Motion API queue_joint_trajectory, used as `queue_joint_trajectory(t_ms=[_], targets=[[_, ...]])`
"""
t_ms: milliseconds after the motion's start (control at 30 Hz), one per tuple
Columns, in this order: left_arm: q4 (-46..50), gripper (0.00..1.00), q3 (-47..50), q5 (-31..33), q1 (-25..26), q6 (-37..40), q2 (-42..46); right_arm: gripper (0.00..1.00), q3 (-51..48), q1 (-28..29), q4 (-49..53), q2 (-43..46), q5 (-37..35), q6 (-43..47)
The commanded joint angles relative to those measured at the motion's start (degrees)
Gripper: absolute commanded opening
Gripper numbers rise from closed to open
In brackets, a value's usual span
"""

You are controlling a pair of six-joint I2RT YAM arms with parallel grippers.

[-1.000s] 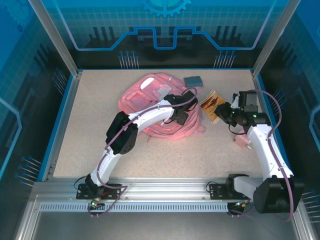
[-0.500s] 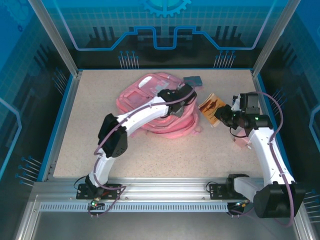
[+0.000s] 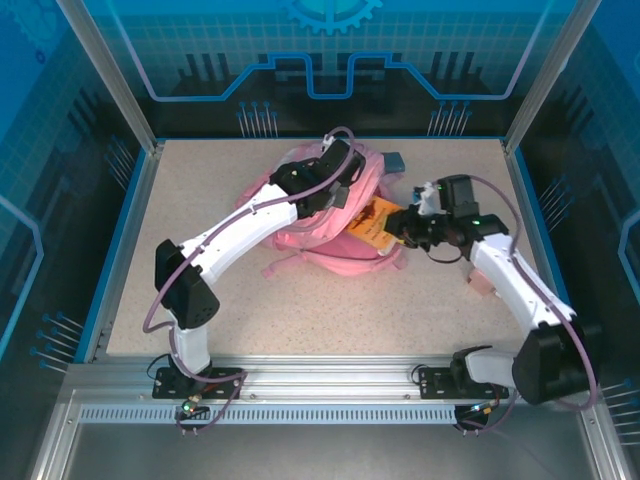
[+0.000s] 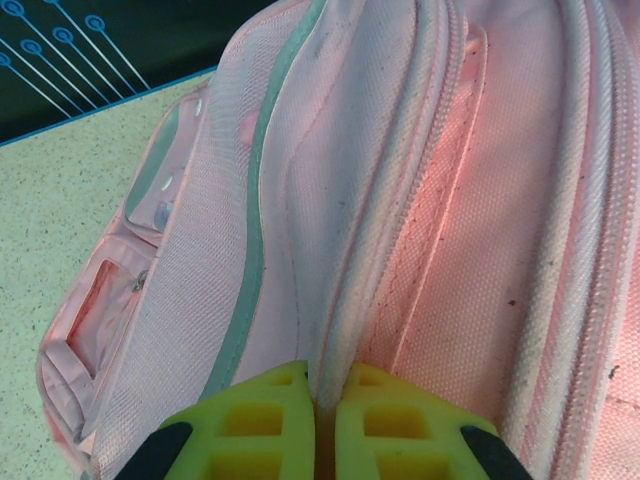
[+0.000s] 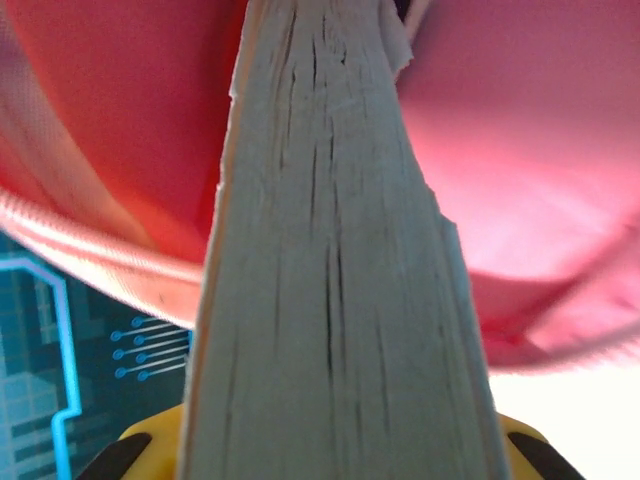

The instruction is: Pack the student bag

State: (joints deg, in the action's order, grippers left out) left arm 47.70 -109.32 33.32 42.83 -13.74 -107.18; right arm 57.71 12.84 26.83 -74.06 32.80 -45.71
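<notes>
From above: left jaws pinched shut on the upper edge of the student bag, which they hold up high above the bench. Right jaws clamp an orange book, far end at the bag. L wrist cam: pads closed on a bag seam. R wrist cam: book's page edge betw. the jaws, pink fabric either side ahead.

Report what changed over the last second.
The left end effector, shut on the student bag, lifted its edge up high. The right end effector carried the orange book leftward to the bag's opening. The blue book stayed put.
</notes>
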Motion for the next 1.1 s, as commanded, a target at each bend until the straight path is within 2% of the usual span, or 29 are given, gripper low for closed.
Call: queue_joint_trajectory(t_ms=[0, 200, 333, 433, 533, 633, 767, 800, 933, 1067], targets=[[-5.76, 0.00, 0.73, 1.39, 0.28, -2.41, 7.37, 0.16, 2.86, 3.54, -13.92, -4.67, 2.31, -5.07], [-6.22, 0.00, 3.71, 0.83, -0.33, -4.69, 11.05, 0.16, 4.23, 7.33, -32.29, -17.10, -0.90, -14.15], [-5.93, 0.00, 4.51, -0.38, -1.57, -6.77, 11.95, 0.16, 7.33, 10.72, -39.02, -25.07, -4.92, -16.87], [-6.08, 0.00, 5.19, -2.28, -2.93, -8.57, 12.56, 0.20, 8.08, 13.27, -44.62, -30.29, -10.52, -19.19], [-6.45, 0.00, 5.99, -3.80, -3.78, -9.55, 12.87, 0.22, 11.69, 14.54, -46.14, -36.01, -9.72, -20.30], [-6.33, 0.00, 6.50, -4.67, -4.47, -10.21, 12.86, 0.33, 14.48, 15.26, -45.07, -39.55, -7.74, -19.94], [-6.22, 0.00, 7.57, -5.44, -5.53, -11.20, 12.82, 0.60, 10.28, 14.30, -44.31, -36.12, -8.87, -19.07], [-6.39, 0.00, 8.03, -5.78, -5.86, -11.44, 12.78, 0.63, 8.53, 13.78, -43.77, -34.27, -9.37, -18.46], [-7.00, 0.00, 9.87, -7.24, -6.66, -11.88, 12.05, 0.65, 1.12, 11.15, -38.71, -25.73, -9.96, -15.11], [-8.60, 0.00, 12.46, -9.78, -7.17, -12.15, 11.22, 0.64, -6.75, 8.01, -31.41, -15.15, -12.10, -12.55]])
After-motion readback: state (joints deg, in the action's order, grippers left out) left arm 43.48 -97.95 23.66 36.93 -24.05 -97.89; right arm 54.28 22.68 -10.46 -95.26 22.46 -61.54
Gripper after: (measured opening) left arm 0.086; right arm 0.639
